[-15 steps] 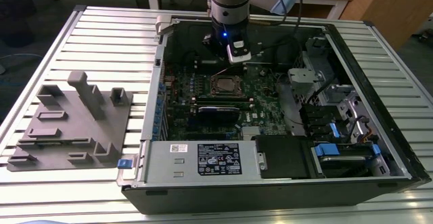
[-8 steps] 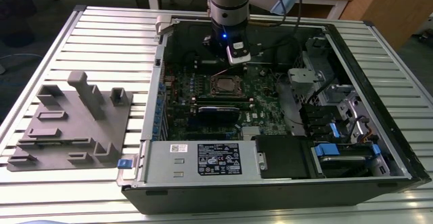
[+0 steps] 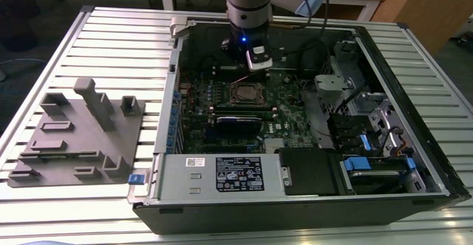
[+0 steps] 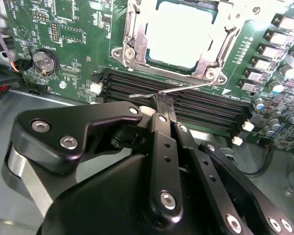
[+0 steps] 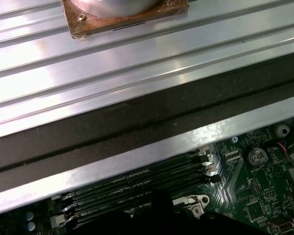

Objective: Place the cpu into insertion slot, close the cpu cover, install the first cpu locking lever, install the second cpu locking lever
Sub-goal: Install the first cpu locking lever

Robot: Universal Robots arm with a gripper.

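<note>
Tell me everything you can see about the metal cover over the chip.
The cover is a thin, shiny silvery metal frame with a big square window, lying flat over the pale chip, which shows through it. Screws sit at two corners. It sits on the green board. The hand pinches a thin wire lever beside its edge.

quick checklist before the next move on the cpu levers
1. cpu flat in the insertion slot: ok.
2. cpu cover down over the chip: ok.
3. gripper tips at the locking lever: ok, fingers shut.
4. Lever actually pinched: cannot tell.
5. Lever latched down: not ok, it looks raised, at the gripper tips above the memory slots.
</note>
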